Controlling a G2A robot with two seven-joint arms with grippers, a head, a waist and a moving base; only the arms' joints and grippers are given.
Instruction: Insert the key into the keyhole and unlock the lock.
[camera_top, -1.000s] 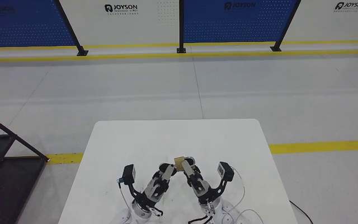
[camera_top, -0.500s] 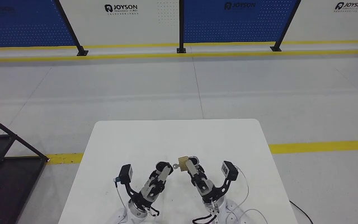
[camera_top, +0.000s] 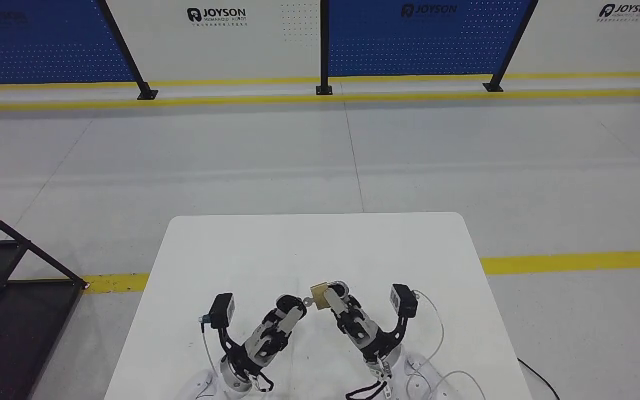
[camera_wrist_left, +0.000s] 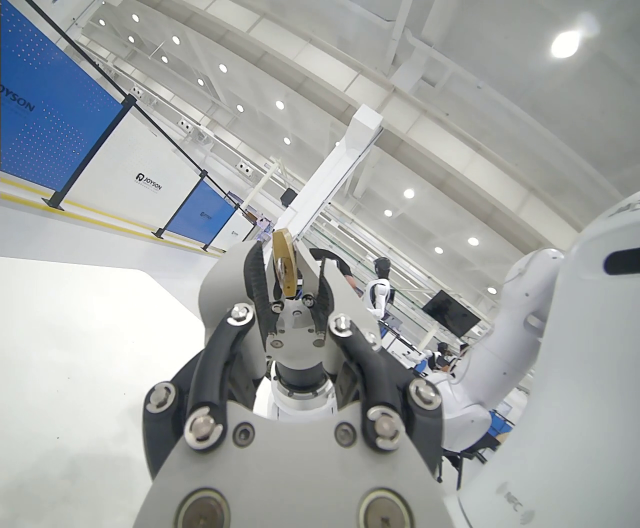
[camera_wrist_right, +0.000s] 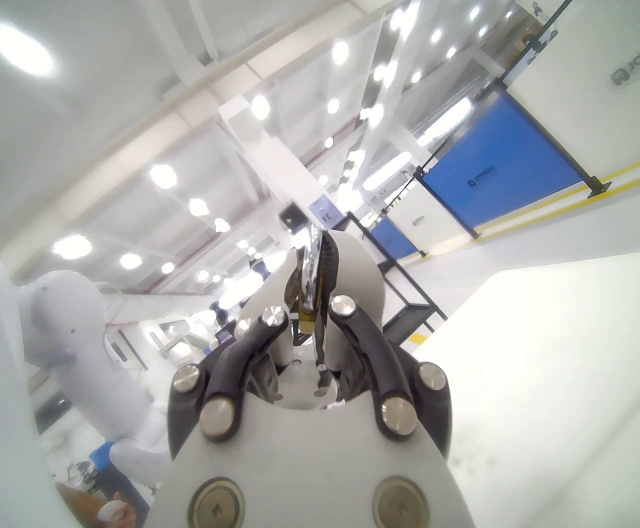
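Note:
A brass padlock (camera_top: 321, 294) hangs above the near part of the white table (camera_top: 300, 245), between my two grippers. My right gripper (camera_top: 338, 297) is shut on the lock; in its wrist view the chrome and brass lock (camera_wrist_right: 309, 280) sits pinched between the fingers (camera_wrist_right: 350, 280). My left gripper (camera_top: 292, 304) stands just to the lock's left, tips toward it. In its wrist view the brass lock shows between its fingers (camera_wrist_left: 256, 272). The keyhole is hidden.
The far and middle parts of the tabletop are bare white. A dark frame (camera_top: 30, 265) stands off the table's left edge. Blue and white barrier panels (camera_top: 420, 30) line the far floor.
Both grippers shifted slightly, with the lock drifting a little right and back left. The lock stays held in the right one and the left one has partly opened.

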